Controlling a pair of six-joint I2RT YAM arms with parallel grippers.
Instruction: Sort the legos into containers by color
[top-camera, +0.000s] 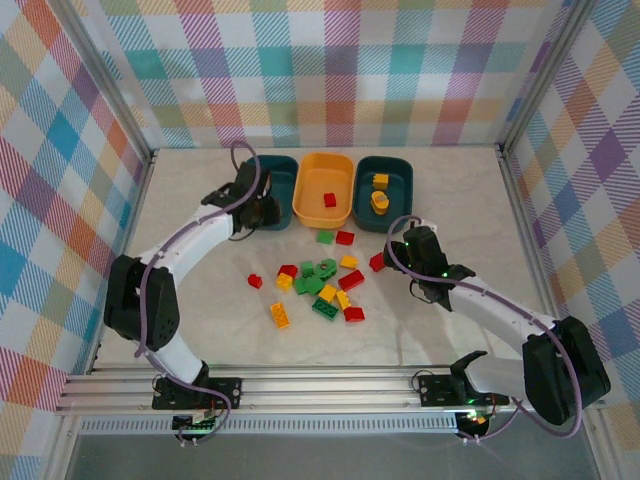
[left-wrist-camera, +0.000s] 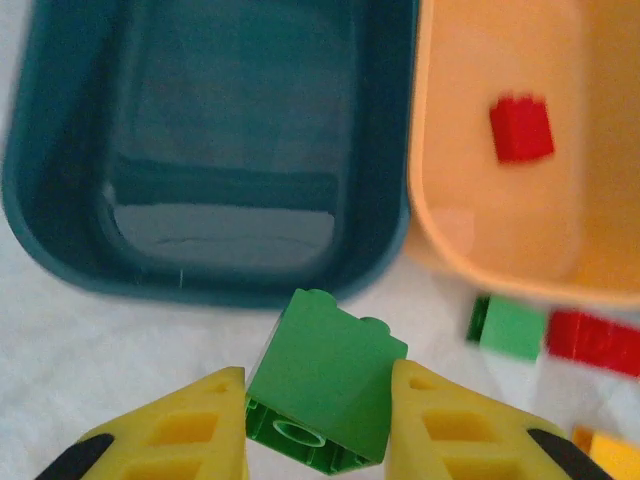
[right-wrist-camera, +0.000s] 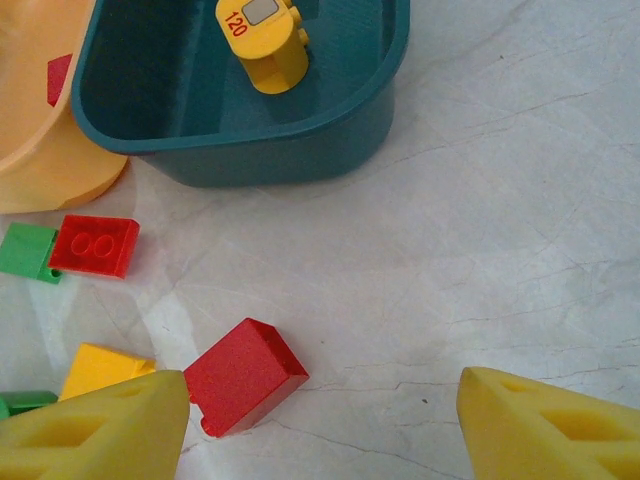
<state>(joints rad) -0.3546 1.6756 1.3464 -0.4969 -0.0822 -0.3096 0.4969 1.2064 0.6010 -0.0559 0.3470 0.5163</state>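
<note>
One green brick (left-wrist-camera: 330, 355) sits clamped in my left gripper (left-wrist-camera: 318, 395), just short of the near rim of the dark teal tub (left-wrist-camera: 220, 288), which lies straight ahead and slightly left.

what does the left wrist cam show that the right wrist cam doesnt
Left wrist, not right wrist: the left gripper shut on a green brick, just short of the empty-looking left teal tub.
Right wrist, not left wrist: the open right gripper with a tilted red brick near one finger, and the right teal tub holding a yellow piece marked 120.
Both: the yellow-orange tub with one red lego inside, and a flat red brick on the table beside it.
</note>
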